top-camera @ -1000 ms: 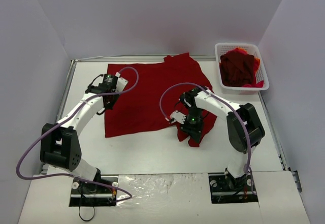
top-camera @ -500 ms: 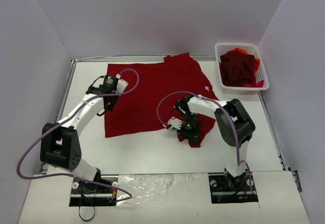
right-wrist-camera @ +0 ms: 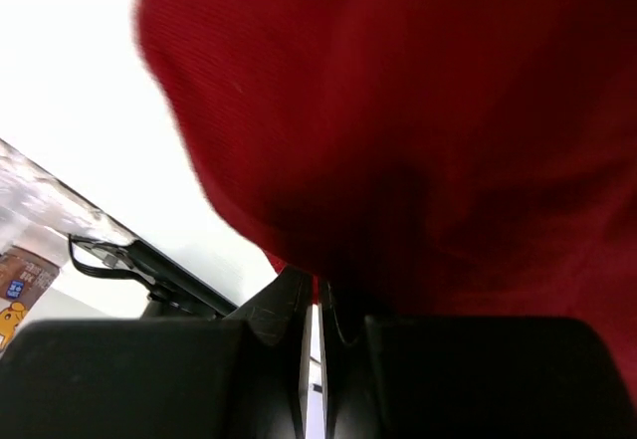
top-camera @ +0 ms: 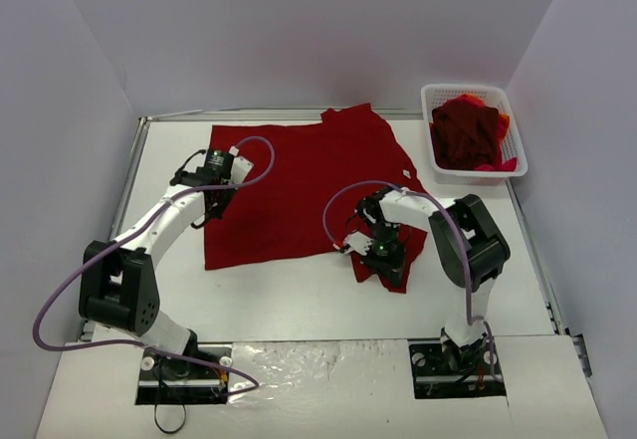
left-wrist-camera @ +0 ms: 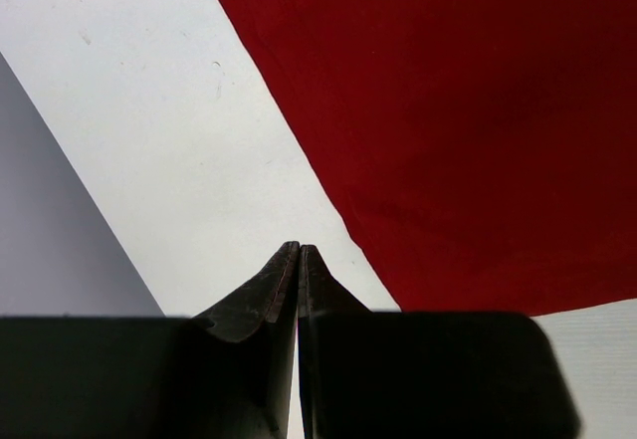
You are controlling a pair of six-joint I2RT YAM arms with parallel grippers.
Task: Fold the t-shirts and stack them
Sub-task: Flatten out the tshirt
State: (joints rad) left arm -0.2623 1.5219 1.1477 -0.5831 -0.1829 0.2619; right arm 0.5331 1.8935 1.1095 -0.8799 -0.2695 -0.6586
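Observation:
A dark red t-shirt [top-camera: 299, 185] lies spread flat on the white table. Its near right part is bunched up under my right gripper [top-camera: 385, 258]. In the right wrist view the right gripper [right-wrist-camera: 318, 288] is shut on a fold of this shirt [right-wrist-camera: 418, 120], with red cloth between the fingertips. My left gripper [top-camera: 202, 212] is at the shirt's left edge. In the left wrist view the left gripper [left-wrist-camera: 299, 252] is shut and empty over bare table, and the shirt's edge [left-wrist-camera: 448, 110] lies just to its right. More dark red and red-orange t-shirts [top-camera: 466, 132] are heaped in the basket.
A white plastic mesh basket [top-camera: 473, 89] stands at the far right corner. Grey walls close in the table on the left, back and right. Bare white table [top-camera: 289, 300] lies in front of the shirt, and both arm bases stand at the near edge.
My right gripper has shifted a little to the right and nearer, dragging the bunched part of the shirt along. The left arm has not moved.

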